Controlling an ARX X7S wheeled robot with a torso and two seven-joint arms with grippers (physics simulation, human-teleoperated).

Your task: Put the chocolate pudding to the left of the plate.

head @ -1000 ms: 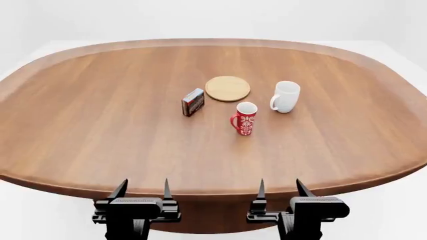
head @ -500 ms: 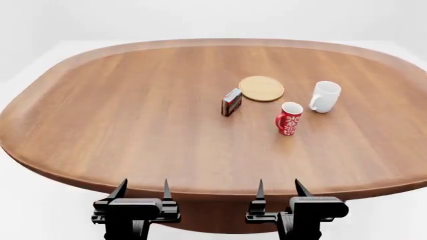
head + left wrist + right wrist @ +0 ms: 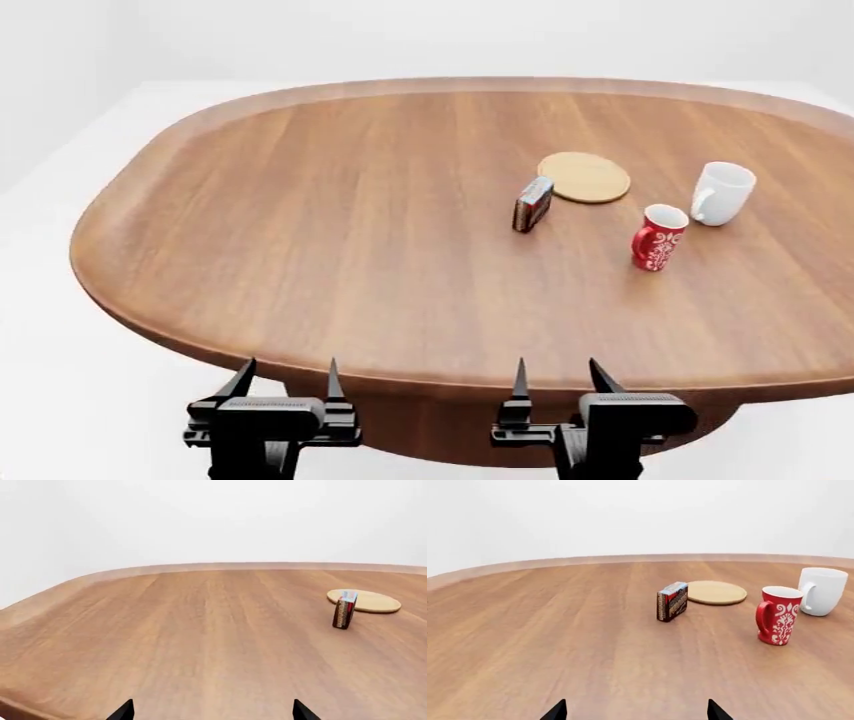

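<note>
A: Left end effector (image 3: 284, 385) and right end effector (image 3: 557, 383) both hung off the near edge of the table (image 3: 307, 260), prongs spread apart, nothing held. Neither had reached over the wood.

B: And the carton?

A: Chocolate pudding (image 3: 533, 204) stood on edge, well ahead of the right end effector and roughly straight out from it; farther ahead and off to the right of the left one. The plate (image 3: 585, 177) lay just beyond it and slightly right, close beside it. Contact could not be told from the head view.

B: Anything crowding the approach?

A: Red mug (image 3: 658, 237) sat ahead-right of the right end effector, to the right of the carton and apart from it. White mug (image 3: 722, 193) beyond that, farther right. Left of the carton the table was bare wood.

B: Which arm, then?

A: My judgement: the right, since the carton lay nearly in line with it. Come in from the near side, prongs wide, and close across the thin dimension so the upright carton would not tip. Keep the wrist left of the red mug's handle. Lift little, carry left of the plate, set down with a visible gap from the rim.

B: Risk?

A: Nudging the carton over before the prongs closed.
</note>
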